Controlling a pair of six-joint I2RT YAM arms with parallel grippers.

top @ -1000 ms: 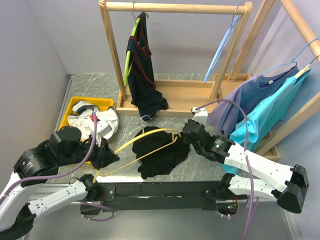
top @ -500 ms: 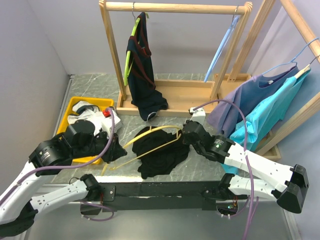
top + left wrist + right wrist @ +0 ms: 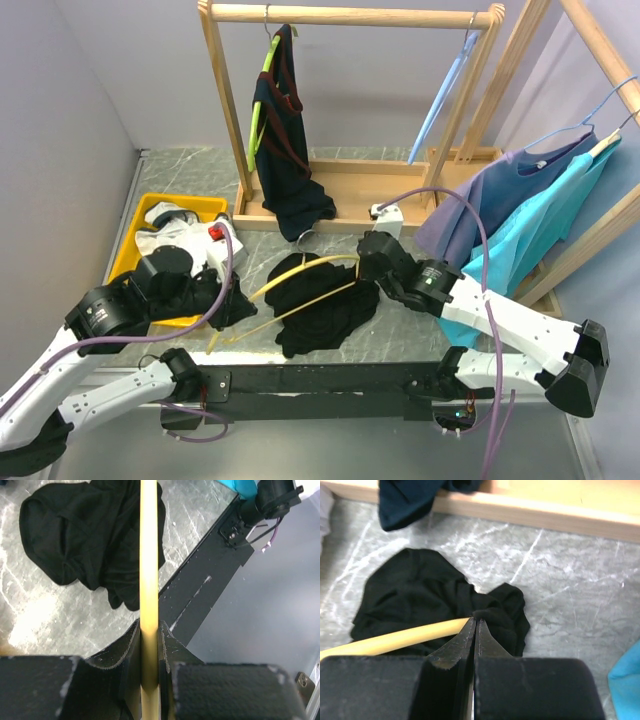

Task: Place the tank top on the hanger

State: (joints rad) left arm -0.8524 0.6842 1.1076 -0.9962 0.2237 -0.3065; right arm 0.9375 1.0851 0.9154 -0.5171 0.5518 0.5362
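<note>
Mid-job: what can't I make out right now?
- Right wrist view: whether the shut right gripper pinches the soft black tank top; its fingertips cover the contact.
- All views: whether the thin yellow hanger runs through a strap; bunched folds hide it.
- Left wrist view: hanger's ends, cut off.

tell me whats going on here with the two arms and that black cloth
The left gripper is clamped on the yellow hanger, holding it across the black tank top, which lies crumpled on the grey table. The right gripper is shut on a pinch of the top's fabric right beside the hanger's end. The top is not yet on the hanger.
</note>
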